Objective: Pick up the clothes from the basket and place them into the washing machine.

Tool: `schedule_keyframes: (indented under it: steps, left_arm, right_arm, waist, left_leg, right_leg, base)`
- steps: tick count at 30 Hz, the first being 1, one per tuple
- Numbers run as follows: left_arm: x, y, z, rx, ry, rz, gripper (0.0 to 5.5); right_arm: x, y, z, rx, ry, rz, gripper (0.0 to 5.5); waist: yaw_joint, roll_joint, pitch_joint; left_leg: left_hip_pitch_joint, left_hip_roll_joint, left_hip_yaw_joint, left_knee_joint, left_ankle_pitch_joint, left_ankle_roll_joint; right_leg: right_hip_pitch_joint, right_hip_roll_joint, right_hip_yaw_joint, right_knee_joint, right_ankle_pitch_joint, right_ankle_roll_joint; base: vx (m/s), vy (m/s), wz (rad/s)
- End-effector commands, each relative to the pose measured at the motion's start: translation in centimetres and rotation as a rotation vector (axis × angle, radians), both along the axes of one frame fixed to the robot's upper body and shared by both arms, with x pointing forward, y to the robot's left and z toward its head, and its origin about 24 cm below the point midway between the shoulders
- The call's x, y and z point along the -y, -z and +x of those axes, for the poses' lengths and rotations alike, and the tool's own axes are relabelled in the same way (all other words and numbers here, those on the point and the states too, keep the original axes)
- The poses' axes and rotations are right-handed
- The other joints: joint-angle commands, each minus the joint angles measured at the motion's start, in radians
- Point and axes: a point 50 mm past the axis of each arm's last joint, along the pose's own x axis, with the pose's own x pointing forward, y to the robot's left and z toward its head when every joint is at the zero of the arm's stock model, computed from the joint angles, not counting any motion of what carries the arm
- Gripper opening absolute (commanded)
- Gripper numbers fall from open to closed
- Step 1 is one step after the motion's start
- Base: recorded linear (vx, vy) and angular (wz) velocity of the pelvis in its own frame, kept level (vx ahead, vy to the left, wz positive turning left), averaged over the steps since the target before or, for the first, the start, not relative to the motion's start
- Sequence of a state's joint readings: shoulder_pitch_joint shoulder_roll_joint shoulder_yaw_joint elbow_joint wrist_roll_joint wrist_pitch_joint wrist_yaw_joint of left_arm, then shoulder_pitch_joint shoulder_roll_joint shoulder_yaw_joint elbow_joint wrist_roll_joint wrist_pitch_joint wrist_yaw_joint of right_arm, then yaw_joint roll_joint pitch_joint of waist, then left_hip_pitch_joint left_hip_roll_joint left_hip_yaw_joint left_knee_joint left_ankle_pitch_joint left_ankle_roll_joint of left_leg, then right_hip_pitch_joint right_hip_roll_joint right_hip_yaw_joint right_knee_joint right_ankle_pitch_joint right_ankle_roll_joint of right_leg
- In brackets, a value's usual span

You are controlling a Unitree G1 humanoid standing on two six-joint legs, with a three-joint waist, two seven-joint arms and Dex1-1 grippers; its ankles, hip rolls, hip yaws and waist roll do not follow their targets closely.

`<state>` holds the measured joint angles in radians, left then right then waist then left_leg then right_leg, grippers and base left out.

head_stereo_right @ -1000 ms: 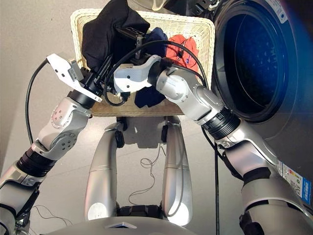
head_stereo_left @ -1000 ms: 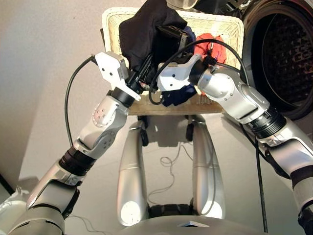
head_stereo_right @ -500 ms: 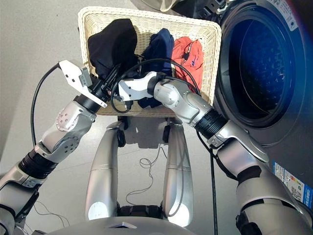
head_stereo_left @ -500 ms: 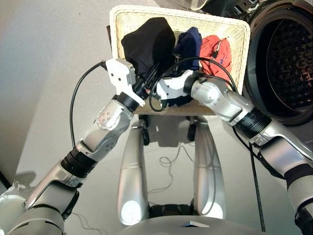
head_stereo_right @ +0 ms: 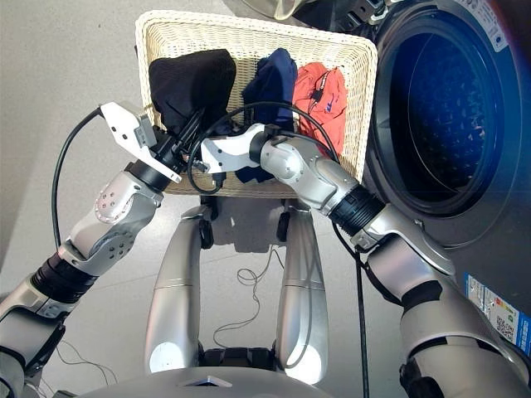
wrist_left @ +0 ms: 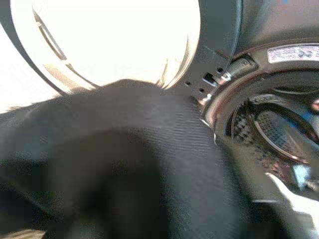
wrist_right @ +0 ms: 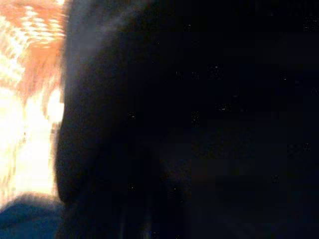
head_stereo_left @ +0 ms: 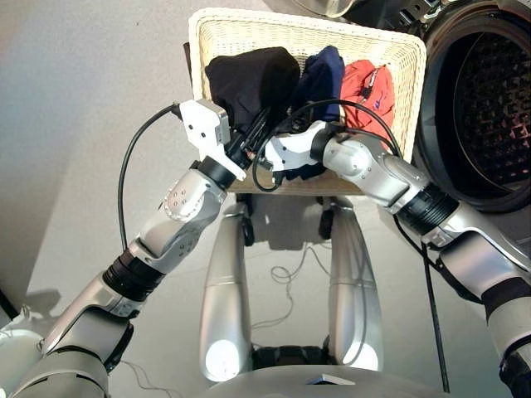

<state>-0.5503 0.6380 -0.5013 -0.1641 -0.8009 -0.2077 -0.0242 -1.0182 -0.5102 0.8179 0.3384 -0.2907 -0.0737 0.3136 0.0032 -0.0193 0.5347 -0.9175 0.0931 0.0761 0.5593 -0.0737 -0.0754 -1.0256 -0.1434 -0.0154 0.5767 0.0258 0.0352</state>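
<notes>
Wicker, cream and tightly woven, forms the shallow rectangular basket (head_stereo_left: 398, 91) with its low rolled rim, set just left of the washing machine (head_stereo_right: 465, 224). Three soft garments lie side by side in it. The black garment (head_stereo_left: 249, 76) is a rounded, matte heap at the left end. The navy garment (head_stereo_left: 322, 70) is a narrower crumpled ridge in the middle, and its lower part lies inside the basket's near rim. The orange-red garment (head_stereo_left: 365, 83) lies flatter at the right end, creased, with a small blue patch and dark cord on it.

The left claw (head_stereo_left: 253, 137) reaches in at the near edge of the black garment. Black fingers and black cloth merge there, so I cannot tell whether it is wide, narrow or holding anything. In the left wrist view the black garment (wrist_left: 129, 164) fills the lower part as fine ribbed fabric, with the washing machine's perforated drum (wrist_left: 269, 129) beyond it.

The right claw (head_stereo_right: 217, 162), at the end of a smooth white and silver forearm, crosses toward the left one and sits at the near rim between the black and navy cloth; its fingers are hidden, so its state cannot be told either. Its wrist view is almost all dark cloth, with a blur of orange-red and pale wicker at one side.

The washing machine has a dark grey metallic front and a round black-rimmed opening. Its drum (head_stereo_left: 498, 99) is a grid of small embossed holes.
</notes>
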Motion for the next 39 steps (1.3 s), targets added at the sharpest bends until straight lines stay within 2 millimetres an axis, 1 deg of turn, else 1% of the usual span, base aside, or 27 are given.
schedule_keyframes:
  steps: [1,5,6,7,8,9,10,11,13,15,16,18,19,20,21,23,24,25,26,27,28,30,32,33,35,37,39]
  left_arm:
    - [1.9,-4.6,-3.6,0.255,0.159,-0.117,5.5]
    - [1.6,-4.6,-3.4,0.259,0.132,-0.121,5.5]
    - [1.5,-4.4,-3.2,0.239,0.121,-0.14,5.5]
    - [1.5,-4.4,-3.2,0.238,0.122,-0.14,5.5]
    - [1.4,-4.1,-3.1,0.225,0.111,-0.148,5.5]
    - [1.2,-3.8,-2.9,0.207,0.091,-0.16,5.5]
    - [1.2,-3.8,-2.9,0.206,0.092,-0.16,5.5]
    - [1.1,-3.5,-2.8,0.196,0.076,-0.168,5.5]
    - [0.9,-3.4,-2.6,0.194,0.066,-0.171,5.5]
    - [0.7,-3.4,-2.7,0.193,0.055,-0.184,5.5]
    - [0.4,-3.4,-2.7,0.196,0.048,-0.181,5.5]
    - [-0.1,-2.9,-2.8,0.179,0.03,-0.167,5.5]
    - [0.0,-2.9,-2.8,0.179,0.03,-0.166,5.5]
    - [-0.3,-2.6,-2.9,0.151,0.032,-0.194,5.5]
    - [-0.4,-1.9,-2.7,0.105,0.03,-0.222,5.5]
    - [-0.5,0.5,-2.0,-0.038,0.014,-0.274,5.5]
    - [-0.9,2.2,-1.5,-0.102,-0.036,-0.29,5.5]
    - [-1.2,3.3,-1.2,-0.141,-0.067,-0.291,5.5]
    - [-1.2,3.3,-1.2,-0.141,-0.067,-0.291,5.5]
    - [-1.9,7.0,-0.4,-0.279,-0.175,-0.299,5.5]
    - [-1.9,8.5,-0.3,-0.341,-0.206,-0.305,5.5]
    - [-2.4,10.7,-0.1,-0.404,-0.276,-0.253,5.5]
    - [-2.5,12.2,-0.1,-0.458,-0.321,-0.249,5.5]
    - [-2.5,12.2,-0.1,-0.458,-0.32,-0.249,5.5]
    - [-2.2,13.5,-0.1,-0.511,-0.345,-0.253,5.5]
    - [-2.1,14.1,0.0,-0.534,-0.369,-0.257,5.5]
    - [-1.9,14.5,0.0,-0.554,-0.378,-0.256,5.5]
  right_arm:
    - [-2.1,0.2,-1.5,0.024,-0.122,-0.006,0.0]
    - [-1.8,0.0,-1.4,0.05,-0.105,0.027,0.0]
    - [-1.6,-0.5,-1.4,0.061,-0.092,0.099,0.0]
    - [-1.5,-0.5,-1.4,0.061,-0.091,0.1,0.22]
    - [-1.2,-1.0,-1.3,0.06,-0.075,0.184,0.09]
    - [0.1,-2.1,-0.7,0.093,-0.014,0.351,0.0]
    - [0.1,-2.1,-0.7,0.094,-0.014,0.351,0.0]
    - [1.5,-2.8,-0.3,0.131,0.046,0.491,0.0]
    - [3.0,-3.1,0.0,0.147,0.1,0.637,0.0]
    - [4.9,-2.9,0.0,0.172,0.173,0.829,0.0]
    - [5.3,-2.5,-0.2,0.177,0.189,0.838,0.0]
    - [7.7,-1.6,-0.1,0.189,0.311,1.002,0.0]
    - [7.7,-1.6,-0.1,0.189,0.312,1.003,0.0]
    - [9.2,-1.0,0.2,0.211,0.412,1.124,0.0]
    - [9.8,-0.8,0.2,0.215,0.448,1.189,0.0]
    - [11.0,-0.3,0.2,0.226,0.526,1.304,0.0]
    - [12.0,0.2,0.2,0.218,0.573,1.377,0.0]
    - [12.9,0.6,0.0,0.214,0.604,1.406,0.0]
    - [12.9,0.6,0.0,0.214,0.605,1.406,0.0]
    - [15.0,1.3,-0.4,0.204,0.669,1.573,0.0]
    - [15.9,1.4,-0.6,0.222,0.695,1.648,0.0]
    - [17.7,1.8,-0.8,0.246,0.757,1.785,0.0]
    - [19.4,1.7,-1.1,0.283,0.794,1.946,0.0]
    - [19.5,1.7,-1.1,0.283,0.794,1.946,0.0]
    - [20.7,1.6,-1.4,0.339,0.833,2.023,0.0]
    - [22.3,1.0,-1.6,0.423,0.872,2.101,0.0]
    - [23.3,0.3,-1.7,0.474,0.89,2.149,0.0]
  waist:
    - [-0.01,0.099,-0.015]
    - [-0.01,0.1,-0.015]
    - [-0.013,0.101,-0.015]
    - [-0.012,0.101,-0.015]
    - [-0.013,0.101,-0.015]
    - [-0.014,0.103,-0.015]
    - [-0.013,0.104,-0.015]
    - [-0.013,0.105,-0.015]
    - [-0.014,0.109,-0.015]
    - [-0.018,0.114,-0.015]
    - [-0.02,0.115,-0.015]
    - [-0.03,0.115,-0.015]
    - [-0.029,0.115,-0.015]
    - [-0.031,0.118,-0.015]
    - [-0.032,0.119,-0.015]
    - [-0.035,0.115,-0.015]
    - [-0.037,0.111,-0.015]
    - [-0.039,0.108,-0.015]
    - [-0.038,0.108,-0.015]
    - [-0.044,0.104,-0.015]
    - [-0.046,0.104,-0.015]
    - [-0.047,0.107,-0.015]
    - [-0.048,0.106,-0.015]
    - [-0.048,0.106,-0.015]
    - [-0.049,0.103,-0.015]
    - [-0.048,0.104,-0.015]
    - [-0.046,0.105,-0.015]
  left_leg:
    - [-0.023,-0.005,-0.011,-0.051,0.052,-0.011]
    - [-0.02,-0.005,-0.01,-0.056,0.053,-0.01]
    - [-0.021,-0.005,-0.01,-0.055,0.053,-0.009]
    - [-0.021,-0.005,-0.01,-0.055,0.053,-0.009]
    - [-0.025,-0.005,-0.011,-0.052,0.054,-0.009]
    - [-0.025,-0.006,-0.011,-0.053,0.055,-0.006]
    - [-0.025,-0.006,-0.011,-0.053,0.055,-0.007]
    - [-0.026,-0.006,-0.01,-0.052,0.057,-0.005]
    - [-0.028,-0.007,-0.011,-0.051,0.058,-0.004]
    - [-0.027,-0.009,-0.009,-0.053,0.058,-0.002]
    - [-0.026,-0.01,-0.009,-0.053,0.058,-0.002]
    - [-0.029,-0.011,-0.01,-0.047,0.056,0.001]
    - [-0.029,-0.011,-0.009,-0.047,0.056,0.001]
    - [-0.029,-0.011,-0.009,-0.047,0.057,0.001]
    - [-0.029,-0.01,-0.007,-0.048,0.056,0.002]
    - [-0.028,-0.009,-0.006,-0.046,0.055,0.003]
    - [-0.029,-0.008,-0.005,-0.045,0.054,0.002]
    - [-0.029,-0.009,-0.005,-0.043,0.052,0.002]
    - [-0.028,-0.009,-0.005,-0.044,0.052,0.002]
    - [-0.029,-0.009,-0.003,-0.04,0.049,0.002]
    - [-0.029,-0.008,-0.002,-0.038,0.046,0.002]
    - [-0.03,-0.009,-0.004,-0.036,0.042,0.002]
    - [-0.035,-0.01,-0.005,-0.032,0.039,0.002]
    - [-0.035,-0.01,-0.005,-0.031,0.038,0.002]
    - [-0.04,-0.011,-0.005,-0.028,0.036,0.001]
    - [-0.044,-0.012,-0.005,-0.024,0.031,0.0]
    - [-0.052,-0.012,-0.007,-0.019,0.029,0.0]
  right_leg:
    - [0.027,0.007,0.041,0.037,-0.096,0.067]
    - [0.028,0.007,0.041,0.036,-0.096,0.068]
    - [0.026,0.007,0.042,0.037,-0.096,0.068]
    - [0.026,0.007,0.042,0.037,-0.096,0.068]
    - [0.023,0.007,0.042,0.04,-0.096,0.067]
    - [0.024,0.008,0.044,0.039,-0.095,0.067]
    - [0.024,0.008,0.043,0.039,-0.095,0.067]
    - [0.023,0.008,0.043,0.04,-0.093,0.068]
    - [0.021,0.007,0.044,0.042,-0.093,0.068]
    - [0.021,0.007,0.045,0.04,-0.092,0.07]
    - [0.02,0.008,0.047,0.041,-0.092,0.07]
    - [0.017,0.01,0.05,0.043,-0.09,0.071]
    - [0.017,0.01,0.05,0.043,-0.09,0.071]
    - [0.016,0.01,0.051,0.043,-0.089,0.072]
    - [0.016,0.012,0.053,0.041,-0.089,0.071]
    - [0.015,0.014,0.054,0.041,-0.09,0.072]
    - [0.015,0.015,0.053,0.041,-0.091,0.072]
    - [0.015,0.015,0.055,0.04,-0.092,0.072]
    - [0.016,0.015,0.055,0.04,-0.092,0.072]
    - [0.015,0.015,0.057,0.039,-0.092,0.073]
    - [0.015,0.015,0.058,0.041,-0.095,0.074]
    - [0.015,0.014,0.058,0.042,-0.098,0.075]
    - [0.013,0.014,0.058,0.044,-0.101,0.075]
    - [0.013,0.014,0.058,0.044,-0.102,0.075]
    - [0.011,0.014,0.058,0.044,-0.102,0.076]
    - [0.009,0.013,0.059,0.045,-0.103,0.078]
    - [0.002,0.012,0.06,0.047,-0.103,0.079]
  base:
    - [0.0,0.0,0.0]
    - [0.0,0.0,0.0]
    - [0.0,0.0,0.0]
    - [0.0,0.0,0.0]
    - [0.0,0.0,0.0]
    - [0.0,0.0,0.0]
    - [0.0,0.0,0.0]
    - [0.0,0.0,0.0]
    - [0.0,0.0,0.0]
    - [0.0,0.0,0.0]
    - [0.0,0.0,0.0]
    - [0.0,0.0,0.0]
    - [0.0,0.0,0.0]
    - [0.0,0.0,0.0]
    - [0.0,0.0,0.0]
    - [0.0,0.0,0.0]
    - [0.0,0.0,0.0]
    - [0.0,0.0,0.0]
    - [0.0,0.0,0.0]
    - [0.0,0.0,0.0]
    - [0.0,0.0,0.0]
    - [0.0,0.0,0.0]
    - [0.0,0.0,0.0]
    - [0.0,0.0,0.0]
    - [0.0,0.0,0.0]
    - [0.0,0.0,0.0]
    - [0.0,0.0,0.0]
